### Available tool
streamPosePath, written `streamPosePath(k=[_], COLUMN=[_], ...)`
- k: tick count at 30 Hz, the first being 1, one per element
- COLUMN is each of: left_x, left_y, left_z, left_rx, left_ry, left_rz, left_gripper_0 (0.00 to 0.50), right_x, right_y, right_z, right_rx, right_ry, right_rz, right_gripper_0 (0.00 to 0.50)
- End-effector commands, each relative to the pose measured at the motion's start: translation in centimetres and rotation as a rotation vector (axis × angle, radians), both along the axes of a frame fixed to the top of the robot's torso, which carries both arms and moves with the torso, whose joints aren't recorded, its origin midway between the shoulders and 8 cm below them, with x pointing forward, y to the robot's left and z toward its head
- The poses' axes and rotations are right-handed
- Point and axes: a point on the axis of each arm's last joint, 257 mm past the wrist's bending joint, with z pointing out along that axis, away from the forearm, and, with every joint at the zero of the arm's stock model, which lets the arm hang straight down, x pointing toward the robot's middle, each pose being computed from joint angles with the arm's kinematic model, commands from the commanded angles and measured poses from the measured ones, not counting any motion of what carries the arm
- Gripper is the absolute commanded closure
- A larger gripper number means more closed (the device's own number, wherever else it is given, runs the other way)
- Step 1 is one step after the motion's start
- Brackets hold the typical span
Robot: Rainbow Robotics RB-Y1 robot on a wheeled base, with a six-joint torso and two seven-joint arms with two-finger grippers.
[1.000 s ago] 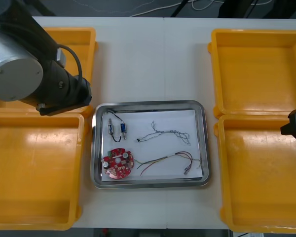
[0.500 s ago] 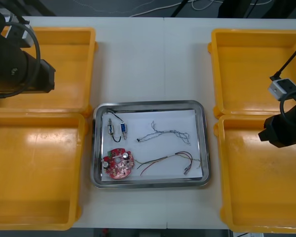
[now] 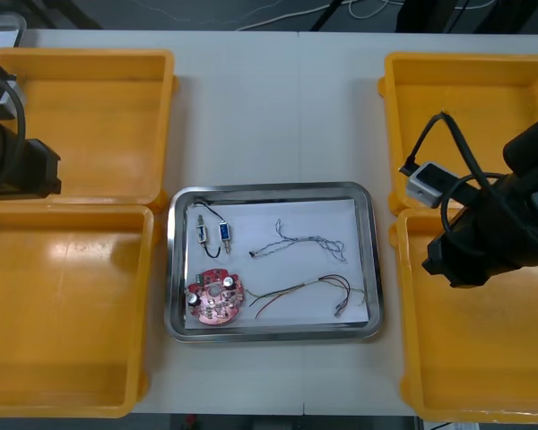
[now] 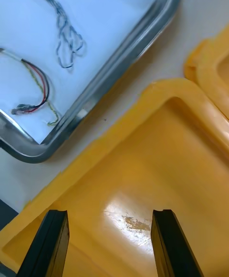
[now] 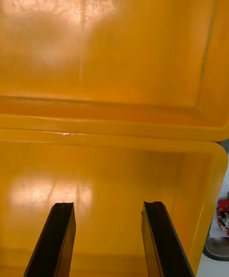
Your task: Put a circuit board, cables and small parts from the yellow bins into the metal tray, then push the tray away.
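- Light, matte table; four glossy yellow bins with smooth rounded walls, two at 9 o'clock, two at 3.
- Dead centre sits the shiny rectangular metal tray, white inside.
- In it: round red circuit board at 7 o'clock, small metal parts at 10, thin twisted blue and white cable at 1, red and yellow cable at 5.
- My right gripper hangs over the near right bin, fingers spread, nothing between them; the tray lies at its 9 o'clock.
- My left gripper, fingers likewise apart and bare, hangs over the near left bin.
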Motion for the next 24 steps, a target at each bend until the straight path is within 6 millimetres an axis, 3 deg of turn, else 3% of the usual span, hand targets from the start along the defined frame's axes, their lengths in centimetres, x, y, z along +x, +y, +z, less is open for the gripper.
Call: streamPosePath(k=[1, 8, 13, 24], left_x=[-1.4, -2.0, -2.1, -2.5], left_y=[2.5, 2.8, 2.4, 1.3], left_z=[0.2, -0.2, 0.0, -0.3], left_rx=[0.048, 0.059, 0.049, 0.016], left_ry=[0.016, 0.022, 0.019, 0.028], left_rz=[0.005, 0.005, -0.001, -0.024], left_gripper_0=[0.086, 0.055, 0.000, 0.000], right_x=[-0.6, -1.5, -1.6, -2.0], right_y=[2.8, 5.0, 8.0, 14.8], right_z=[0.4, -0.7, -1.5, -3.2], right_rx=[-0.064, -0.116, -0.137, -0.157], right_ry=[-0.022, -0.004, -0.015, -0.022], right_rz=[0.194, 0.305, 0.384, 0.541], right_gripper_0=[0.000, 0.000, 0.000, 0.000])
